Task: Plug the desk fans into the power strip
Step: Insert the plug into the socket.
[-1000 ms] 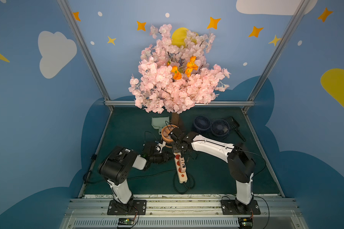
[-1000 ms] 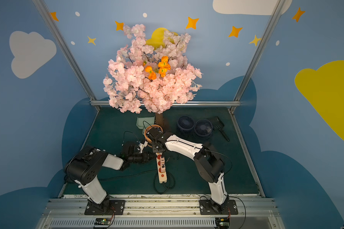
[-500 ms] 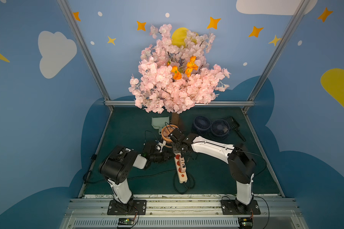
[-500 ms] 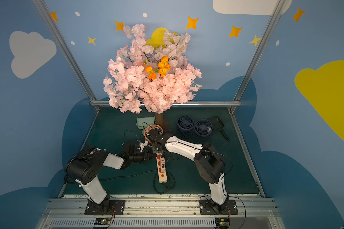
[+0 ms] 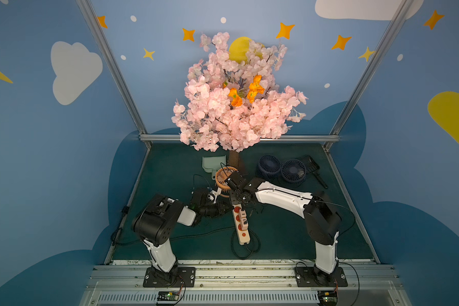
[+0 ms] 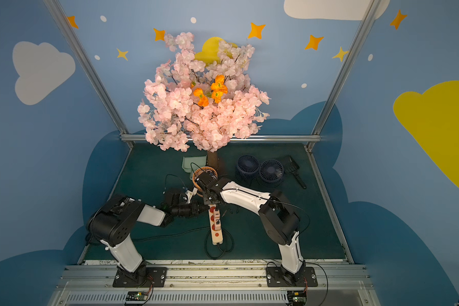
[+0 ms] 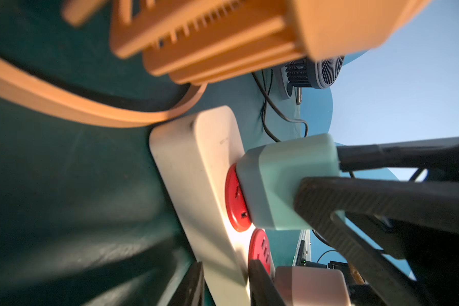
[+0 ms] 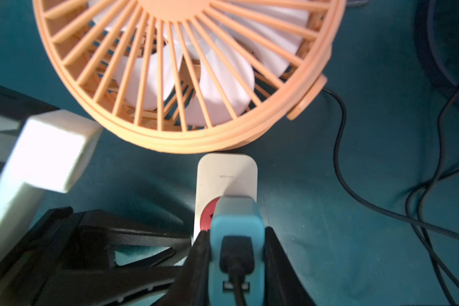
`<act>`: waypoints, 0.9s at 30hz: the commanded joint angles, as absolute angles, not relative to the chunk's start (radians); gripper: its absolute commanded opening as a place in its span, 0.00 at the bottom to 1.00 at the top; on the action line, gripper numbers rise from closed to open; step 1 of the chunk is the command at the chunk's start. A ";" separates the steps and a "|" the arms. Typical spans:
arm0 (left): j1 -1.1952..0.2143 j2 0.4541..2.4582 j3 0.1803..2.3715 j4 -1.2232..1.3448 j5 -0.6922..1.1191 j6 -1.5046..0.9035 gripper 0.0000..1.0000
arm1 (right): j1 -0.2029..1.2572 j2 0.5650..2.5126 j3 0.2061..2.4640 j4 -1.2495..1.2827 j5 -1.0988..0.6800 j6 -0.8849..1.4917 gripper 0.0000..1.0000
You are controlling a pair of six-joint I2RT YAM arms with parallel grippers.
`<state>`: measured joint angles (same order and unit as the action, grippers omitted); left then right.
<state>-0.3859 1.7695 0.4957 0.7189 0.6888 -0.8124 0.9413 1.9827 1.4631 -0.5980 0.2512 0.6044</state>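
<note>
My right gripper (image 8: 236,254) clamps the pale-green adapter (image 8: 235,220) against the power strip's (image 8: 227,174) end socket — my left gripper (image 7: 225,283) pinches the strip's body.

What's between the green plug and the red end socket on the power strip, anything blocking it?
Nothing visible. The right tool holds the green plug right at the end socket of the power strip; the orange fan stands just beyond the strip's end.

Two white-shelled arms (image 5: 281,197) with black joints; thin black cables; black baseplates (image 5: 168,276).
</note>
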 commanded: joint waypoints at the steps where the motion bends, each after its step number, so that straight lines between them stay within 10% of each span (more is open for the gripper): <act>1: -0.393 1.778 0.507 0.687 0.699 -0.801 0.32 | 0.928 2.279 1.246 -0.944 0.164 0.587 0.00; 27: -0.394 1.739 0.504 0.650 0.693 -0.768 0.30 | 0.905 2.310 1.232 -0.946 0.164 0.550 0.00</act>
<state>-0.3866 1.7626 0.5030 0.6975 0.6865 -0.8001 0.9382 1.9770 1.3907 -0.4969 0.2531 0.5961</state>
